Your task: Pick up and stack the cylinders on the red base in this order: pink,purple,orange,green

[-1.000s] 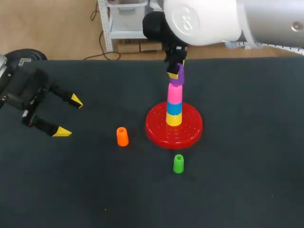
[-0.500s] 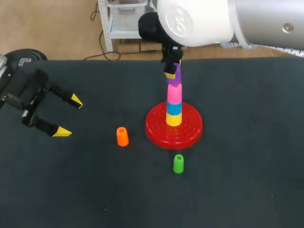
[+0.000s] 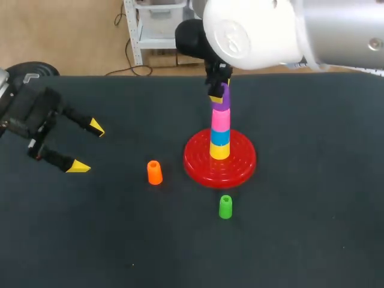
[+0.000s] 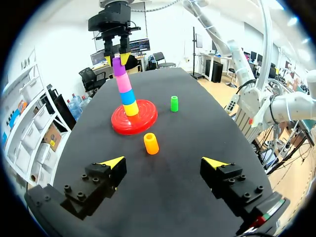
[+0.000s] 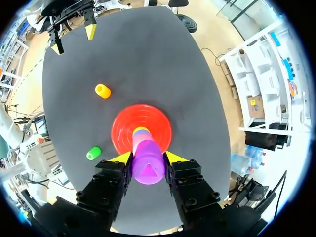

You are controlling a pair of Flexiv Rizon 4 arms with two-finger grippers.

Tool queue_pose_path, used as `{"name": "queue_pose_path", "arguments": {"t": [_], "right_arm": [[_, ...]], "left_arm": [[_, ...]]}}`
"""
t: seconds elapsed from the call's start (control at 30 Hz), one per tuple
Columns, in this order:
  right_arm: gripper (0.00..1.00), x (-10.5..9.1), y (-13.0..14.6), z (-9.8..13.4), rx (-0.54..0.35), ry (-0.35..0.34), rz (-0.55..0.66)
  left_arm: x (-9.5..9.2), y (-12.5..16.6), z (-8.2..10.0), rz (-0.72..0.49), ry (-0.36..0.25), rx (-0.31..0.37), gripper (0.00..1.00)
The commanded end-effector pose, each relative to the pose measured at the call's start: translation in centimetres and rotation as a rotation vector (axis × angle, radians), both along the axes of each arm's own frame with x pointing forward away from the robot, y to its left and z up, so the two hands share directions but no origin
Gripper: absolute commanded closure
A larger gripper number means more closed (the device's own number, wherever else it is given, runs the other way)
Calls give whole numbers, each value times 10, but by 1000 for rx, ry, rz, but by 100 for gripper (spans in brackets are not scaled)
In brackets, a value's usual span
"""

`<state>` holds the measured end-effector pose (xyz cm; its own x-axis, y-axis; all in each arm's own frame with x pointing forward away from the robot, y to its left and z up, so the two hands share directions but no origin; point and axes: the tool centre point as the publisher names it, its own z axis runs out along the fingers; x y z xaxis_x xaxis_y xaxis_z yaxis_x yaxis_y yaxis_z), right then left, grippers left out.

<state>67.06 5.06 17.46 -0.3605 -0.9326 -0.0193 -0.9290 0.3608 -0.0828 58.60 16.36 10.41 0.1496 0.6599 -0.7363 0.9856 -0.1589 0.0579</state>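
the right gripper (image 5: pixel 148 157) hangs straight above the red base (image 3: pixel 240 167), jaws clamped on the purple cylinder (image 3: pixel 222 101). purple sits on the pink cylinder (image 3: pixel 220 120) at the top of the stack. placing purple looks nearly done; the next move likely calls for letting go and lifting straight up without nudging the tall stack. the orange cylinder (image 3: pixel 154 172) stands beside the base toward the left arm, the green cylinder (image 3: pixel 225 207) in front, both with open table (image 3: pixel 312 240) around them. the left gripper (image 3: pixel 84 147) rests near the left edge, jaws apart.
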Motion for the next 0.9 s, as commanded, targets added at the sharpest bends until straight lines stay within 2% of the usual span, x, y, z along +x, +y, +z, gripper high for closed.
{"name": "queue_pose_path", "arguments": {"t": [0.03, 0.47, 0.9], "right_arm": [[100, 0, -2, -5, 6, -5, 3], [100, -9, -1, 5, -6, -31, 21], [100, -7, -2, -4, -5, -4, 15]], "left_arm": [[0, 1, -1, -1, -2, -1, 0], [0, 1, -1, -1, -2, -1, 0], [0, 1, -1, -1, -2, -1, 0]]}}
